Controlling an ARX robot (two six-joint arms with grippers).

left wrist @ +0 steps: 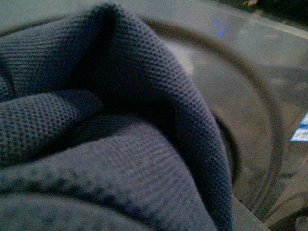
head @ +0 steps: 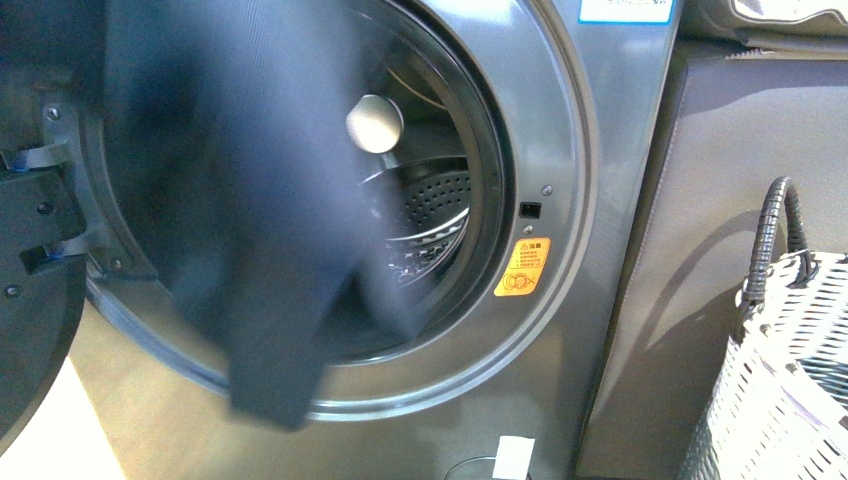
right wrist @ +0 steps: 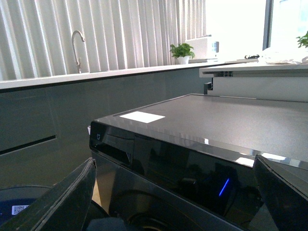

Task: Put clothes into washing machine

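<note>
the clothes hang in front of the open porthole of the washing machine. they are a limp navy sheet that drops from above the top of the front view to past the lower rim of the opening, covering its left half. the cloth looks smeared there, so i take it to be swinging. the steel drum shows bare to the right of it, and as far as i can see none of the garment lies inside. the door stands swung out to the left.

from the left wrist, the fabric is bunched right against the lens, with the porthole ring behind it. the left gripper is buried under the cloth, so i cannot tell whether its jaws are closed, though the way the cloth hangs suggests that arm carries it. the right gripper is up near the machine's top edge, its fingers spread wide with nothing between them.

so the step in hand is carrying the cloth in. next it needs to go forward through the seal, deep enough that the trailing hem clears the lower rim before the arm lets go.
</note>
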